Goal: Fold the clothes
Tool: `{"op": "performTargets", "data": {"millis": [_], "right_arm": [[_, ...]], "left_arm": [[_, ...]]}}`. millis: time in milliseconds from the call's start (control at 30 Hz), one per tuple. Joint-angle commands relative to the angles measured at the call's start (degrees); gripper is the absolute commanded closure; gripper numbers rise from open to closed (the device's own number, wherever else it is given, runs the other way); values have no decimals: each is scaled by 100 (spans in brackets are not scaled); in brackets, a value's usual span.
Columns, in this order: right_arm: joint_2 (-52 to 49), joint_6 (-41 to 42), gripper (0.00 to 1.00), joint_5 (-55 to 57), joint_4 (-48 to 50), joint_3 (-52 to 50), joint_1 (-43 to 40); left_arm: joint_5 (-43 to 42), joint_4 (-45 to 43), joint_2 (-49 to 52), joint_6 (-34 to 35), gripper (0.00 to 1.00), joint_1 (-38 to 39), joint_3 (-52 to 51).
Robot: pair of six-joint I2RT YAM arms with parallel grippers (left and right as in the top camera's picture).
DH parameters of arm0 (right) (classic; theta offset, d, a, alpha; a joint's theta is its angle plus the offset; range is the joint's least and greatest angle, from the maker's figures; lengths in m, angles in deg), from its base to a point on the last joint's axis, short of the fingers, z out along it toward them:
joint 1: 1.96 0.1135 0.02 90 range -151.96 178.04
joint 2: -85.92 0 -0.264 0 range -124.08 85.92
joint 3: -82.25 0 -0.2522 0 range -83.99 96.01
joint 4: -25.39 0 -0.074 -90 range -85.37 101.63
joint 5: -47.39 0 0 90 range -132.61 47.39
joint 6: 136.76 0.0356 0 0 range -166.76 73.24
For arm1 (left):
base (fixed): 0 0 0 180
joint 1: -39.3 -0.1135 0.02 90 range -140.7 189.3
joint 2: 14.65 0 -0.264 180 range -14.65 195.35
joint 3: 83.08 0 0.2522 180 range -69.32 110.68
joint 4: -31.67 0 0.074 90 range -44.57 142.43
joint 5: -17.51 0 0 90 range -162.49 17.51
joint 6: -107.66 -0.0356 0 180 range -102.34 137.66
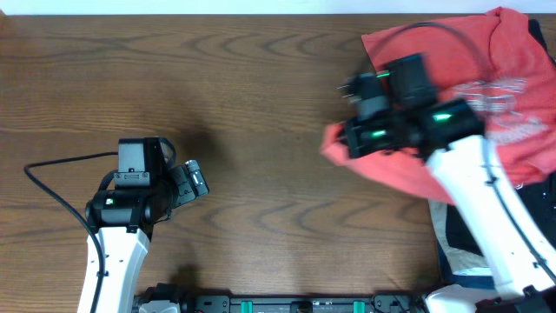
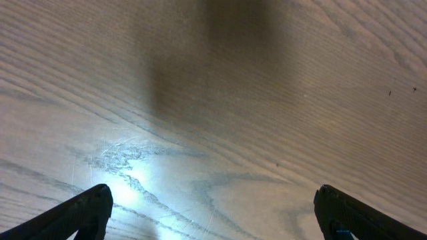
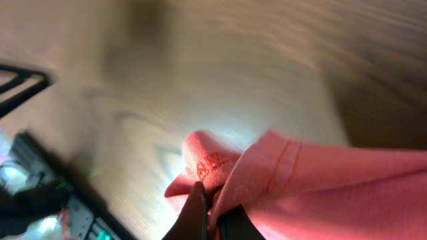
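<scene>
The orange-red T-shirt [image 1: 508, 78] with white lettering lies bunched at the table's far right. My right gripper [image 1: 340, 142] is shut on a hemmed edge of it and holds that edge out to the left of the pile. In the right wrist view the fingers [image 3: 212, 200] pinch the stitched fabric [image 3: 320, 180] above the wood. My left gripper [image 1: 195, 181] is open and empty over bare wood at the left; its two fingertips [image 2: 212, 208] show wide apart in the left wrist view.
A dark garment with white patches [image 1: 465, 243] lies at the right front edge, partly under the right arm. A black cable [image 1: 52, 196] runs from the left arm. The robot base rail [image 1: 295, 304] lines the front edge.
</scene>
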Motion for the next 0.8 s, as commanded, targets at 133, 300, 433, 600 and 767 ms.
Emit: {"op": "performTargets", "data": {"millis": [133,300,433,600,767], "right_arm": [[-645,717,99,-20,1088,-17,1836],[-933,739,84,848,1158,-17,2081],[-857,734,6,1598,1139,-11,1856],[-503,734,1,1740,1032,-9,1239],[-116,730,1,1746,503,-9,498]], "left_arm": [[2,-4,9,-9,2,13,85],[2,-9,9,-7,2,11,85],[0,-22,9,315,2,13,85],[-437,-52,20,1025,2,13,79],[-1650,-334,170,1045,2,57,-46]]}}
